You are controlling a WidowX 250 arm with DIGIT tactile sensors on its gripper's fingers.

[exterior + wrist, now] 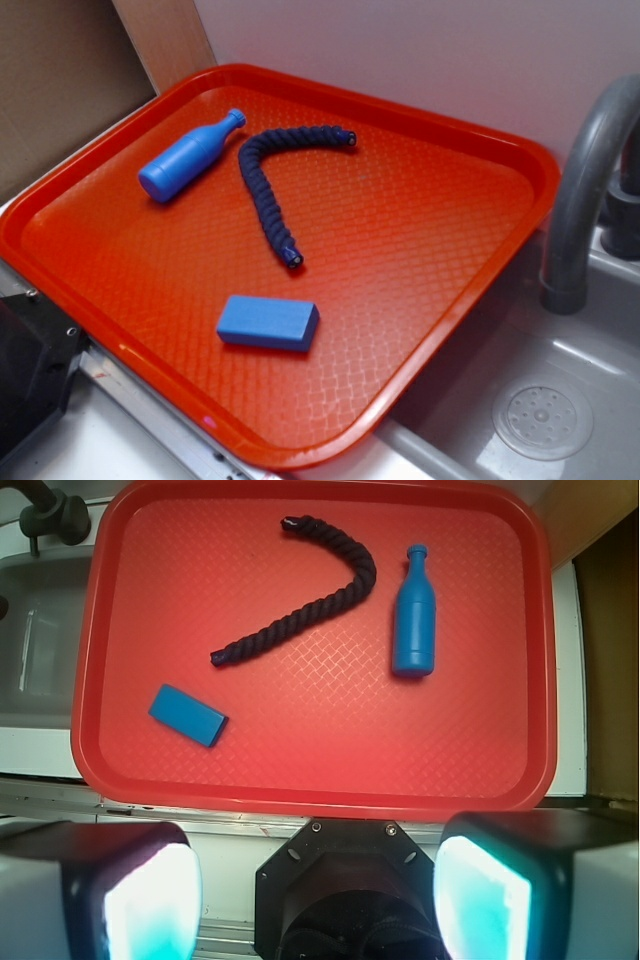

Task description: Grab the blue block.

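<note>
The blue block (268, 322) lies flat on the red tray (450, 250), near its front edge. In the wrist view the block (188, 715) sits at the tray's lower left. My gripper (315, 900) is open, its two pale fingers (150, 900) spread wide at the bottom of the wrist view, high above and short of the tray's near rim. It holds nothing. The gripper does not show in the exterior view.
A blue bottle (188, 158) lies on its side at the tray's back left. A dark navy braided rope (275, 190) curves across the middle. A grey sink (540, 410) with a faucet (590, 190) lies to the right. The black robot base (30, 370) is at lower left.
</note>
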